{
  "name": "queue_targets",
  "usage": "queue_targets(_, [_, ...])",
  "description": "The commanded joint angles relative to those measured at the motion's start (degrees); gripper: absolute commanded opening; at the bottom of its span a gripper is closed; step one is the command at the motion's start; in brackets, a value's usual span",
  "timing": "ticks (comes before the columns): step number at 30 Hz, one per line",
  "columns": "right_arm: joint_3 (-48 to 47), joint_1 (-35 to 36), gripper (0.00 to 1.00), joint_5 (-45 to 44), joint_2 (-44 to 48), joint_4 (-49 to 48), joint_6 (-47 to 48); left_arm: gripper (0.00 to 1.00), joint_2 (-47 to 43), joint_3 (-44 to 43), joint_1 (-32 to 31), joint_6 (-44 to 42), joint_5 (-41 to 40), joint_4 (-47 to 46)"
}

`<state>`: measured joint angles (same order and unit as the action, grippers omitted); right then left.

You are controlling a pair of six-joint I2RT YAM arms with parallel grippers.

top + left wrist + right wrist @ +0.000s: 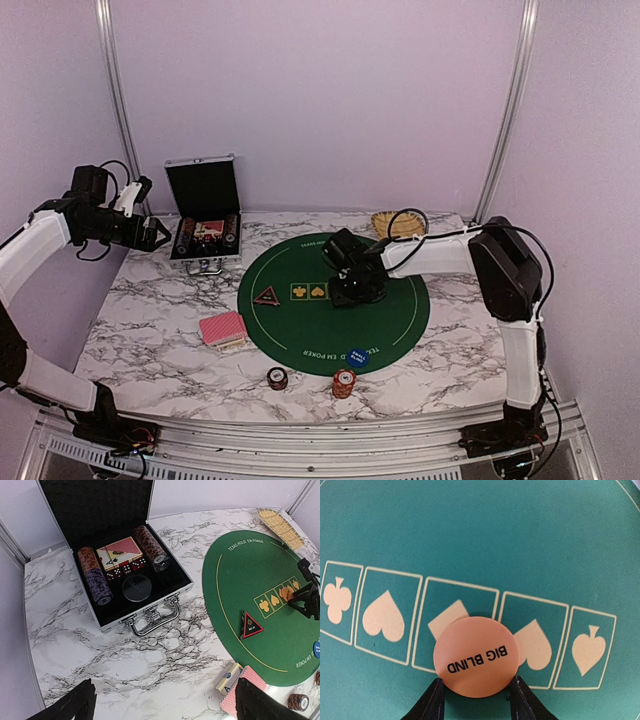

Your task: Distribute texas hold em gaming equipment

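The right gripper is clamping the orange button disc between its fingers, over the green mat in the middle of the bench; the left gripper is hovering, fingers wide apart, near the far left corner; poker chips are standing by the near edge.

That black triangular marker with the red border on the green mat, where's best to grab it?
Come from straight above: the black triangular marker lies flat on the round green felt mat, so only its thin edges offer a grip. Probably pinch one straight side against the opposite corner.
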<state>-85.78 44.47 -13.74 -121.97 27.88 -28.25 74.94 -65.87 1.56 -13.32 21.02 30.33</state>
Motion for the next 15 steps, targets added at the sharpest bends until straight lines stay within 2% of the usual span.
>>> queue_targets(1, [-4.31, -2.75, 0.42, -1.97, -4.51, 0.44, 1.5, 0.99, -0.88, -1.89, 0.2, -0.4, 0.9, 1.29])
queue_targets(15, [-22.98, -6.84, 0.36, -1.26, -15.86, 4.04, 5.35, 0.99, -0.78, -1.6, 0.22, -0.7, 0.26, 1.28])
